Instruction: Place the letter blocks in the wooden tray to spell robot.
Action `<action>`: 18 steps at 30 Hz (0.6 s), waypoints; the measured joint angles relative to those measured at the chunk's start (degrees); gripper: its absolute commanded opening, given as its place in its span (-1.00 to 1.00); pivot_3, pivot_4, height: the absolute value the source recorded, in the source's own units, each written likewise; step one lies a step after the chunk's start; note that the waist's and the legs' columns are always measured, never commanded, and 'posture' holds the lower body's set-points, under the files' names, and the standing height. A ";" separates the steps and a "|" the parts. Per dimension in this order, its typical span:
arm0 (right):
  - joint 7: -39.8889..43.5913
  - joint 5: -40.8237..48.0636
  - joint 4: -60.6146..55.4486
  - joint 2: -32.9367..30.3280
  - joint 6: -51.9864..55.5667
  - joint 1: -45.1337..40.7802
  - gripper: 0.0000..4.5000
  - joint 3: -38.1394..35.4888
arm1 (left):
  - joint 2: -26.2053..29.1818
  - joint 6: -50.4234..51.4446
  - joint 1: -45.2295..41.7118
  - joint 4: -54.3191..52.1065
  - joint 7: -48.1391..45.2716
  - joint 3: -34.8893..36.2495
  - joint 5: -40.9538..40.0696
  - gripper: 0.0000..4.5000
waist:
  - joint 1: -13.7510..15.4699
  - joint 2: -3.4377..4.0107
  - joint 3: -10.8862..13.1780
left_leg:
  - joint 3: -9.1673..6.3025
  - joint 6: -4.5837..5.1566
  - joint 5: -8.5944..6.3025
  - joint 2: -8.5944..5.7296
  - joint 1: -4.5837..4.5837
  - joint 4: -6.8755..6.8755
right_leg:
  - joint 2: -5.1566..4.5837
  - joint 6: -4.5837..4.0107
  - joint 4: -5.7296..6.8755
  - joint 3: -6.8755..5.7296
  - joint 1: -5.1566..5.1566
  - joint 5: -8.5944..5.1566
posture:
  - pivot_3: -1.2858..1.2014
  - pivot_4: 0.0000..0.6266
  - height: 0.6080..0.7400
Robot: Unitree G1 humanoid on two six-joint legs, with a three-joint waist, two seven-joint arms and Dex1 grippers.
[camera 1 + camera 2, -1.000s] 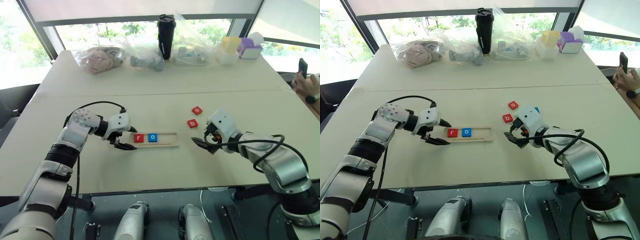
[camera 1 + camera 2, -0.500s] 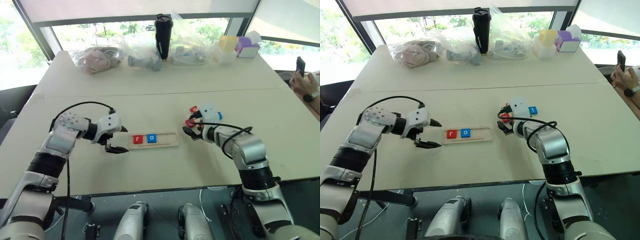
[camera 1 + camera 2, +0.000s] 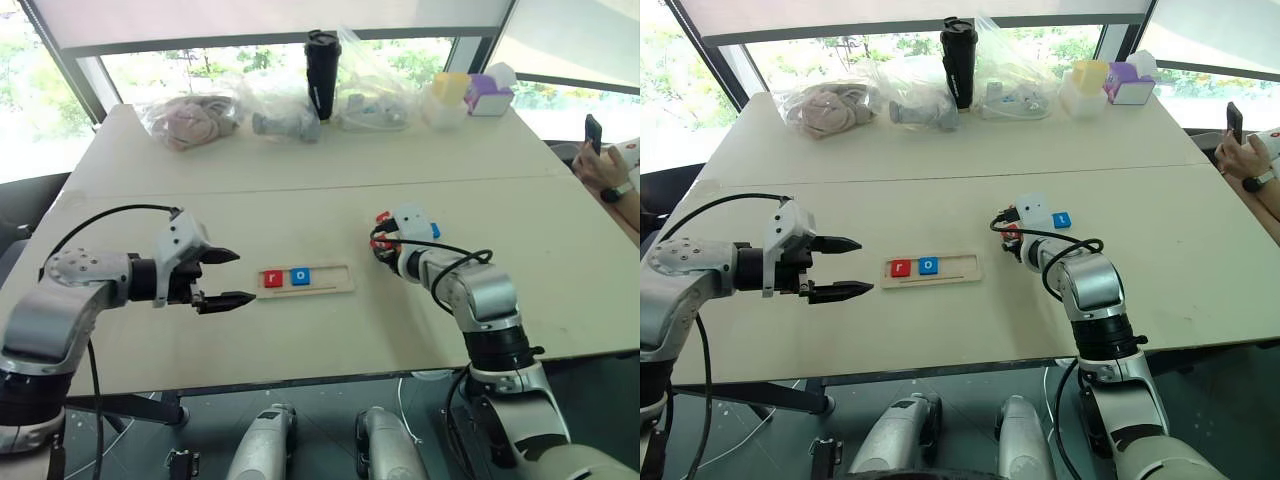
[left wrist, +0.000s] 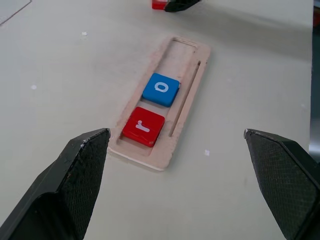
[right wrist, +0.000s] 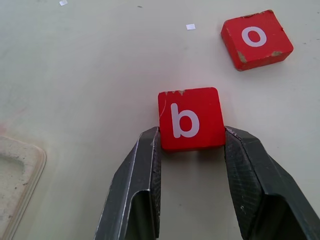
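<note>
- Right wrist view gives us the clearest change: our right gripper (image 5: pixel 191 145), which hung spread above the table a second ago, now has its two black fingers (image 5: pixel 145 165) pressed on both sides of the red b block (image 5: pixel 190 118), which lies flat on the table.
- Just past the b block, apart from it, sits the red o block (image 5: pixel 256 38), untouched.
- We take the wooden tray (image 3: pixel 336 280) as our landmark: the b and o blocks lie to its right and a little farther from us, where they were before.
- The blue t block (image 3: pixel 1063 219) lies farther right of the tray, just beyond our right wrist; a second ago the arm hid most of it.
- Our right arm has folded in, so the gripper now comes at the b block from the near side.
- Our left gripper (image 3: pixel 228 277) has backed away from the tray's left end; earlier its tips sat almost against the rim, now they hang well apart from it, to the tray's left.
- Its pincer has spread to its widest, with nothing between the fingers (image 4: pixel 75 175).
- Inside the tray, the red r block (image 4: pixel 144 126) and the blue o block (image 4: pixel 161 89) keep the two leftmost places, side by side, unchanged.
- The tray's other places are bare wood.
</note>
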 measured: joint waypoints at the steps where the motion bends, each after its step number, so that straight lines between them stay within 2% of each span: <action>1: -0.50 -0.16 -1.51 -0.04 1.08 0.21 -0.48 -0.39 | 0.00 0.01 0.09 -0.67 0.38 -0.01 -0.05 1.00 | -0.01 0.01 0.00 | 0.01 0.00 0.00 -0.01 -0.02 -0.02 | -0.01 0.00 -0.01 0.02 -0.01 0.00 | 0.03 -0.52 1.00; 4: -2.44 -0.62 -7.97 -0.29 6.39 1.38 -0.48 -3.30 | 0.10 0.01 0.48 -2.00 1.57 -0.17 -1.03 1.00 | 0.01 0.00 0.00 | 0.05 -0.01 0.00 -0.02 -0.06 -0.11 | -0.01 0.02 -0.05 0.06 -0.06 0.00 | 0.03 -0.52 1.00; 7: -6.81 -2.71 -20.47 8.13 19.62 4.54 -0.48 -12.81 | 0.03 0.06 0.78 -2.94 2.82 -0.74 -1.37 1.00 | 0.15 -0.01 -0.01 | 0.03 0.00 0.00 -0.01 -0.05 -0.35 | 0.00 0.04 -0.02 0.07 -0.17 0.00 | 0.03 -0.52 1.00; 10: -11.08 -4.81 -28.19 16.98 26.12 7.95 -0.48 -17.21 | -0.04 0.02 0.75 -3.00 3.07 -1.69 -2.12 1.00 | -0.13 0.02 -0.02 | 0.04 -0.02 0.00 0.04 -0.01 -0.42 | 0.06 0.02 0.00 0.08 -0.23 -0.01 | 0.03 -0.52 1.00; 14: -14.81 -6.05 -32.22 23.43 26.67 10.61 -0.48 -17.36 | 0.02 -0.20 0.48 -2.36 2.95 -2.96 -2.34 1.00 | -0.20 0.10 0.00 | 0.08 -0.09 -0.02 0.10 0.01 -0.43 | 0.08 -0.06 -0.04 0.09 -0.24 -0.01 | 0.03 -0.52 1.00; 17: -16.10 -6.03 -33.54 24.43 26.68 11.13 -0.48 -16.29 | 0.31 -0.49 0.07 -1.05 2.65 -3.46 -2.30 1.00 | -0.14 0.12 0.01 | 0.08 -0.19 -0.08 0.13 0.00 -0.43 | 0.09 -0.12 -0.14 0.08 -0.33 0.00 | 0.03 -0.52 1.00; 18: -16.29 -6.03 -33.70 24.45 26.68 11.17 -0.26 -16.32 | 0.53 -0.61 0.05 -0.87 2.57 -3.48 -2.29 1.00 | -0.09 0.12 0.01 | 0.08 -0.20 -0.08 0.15 0.01 -0.44 | 0.10 -0.13 -0.21 0.08 -0.41 -0.01 | 0.03 -0.52 1.00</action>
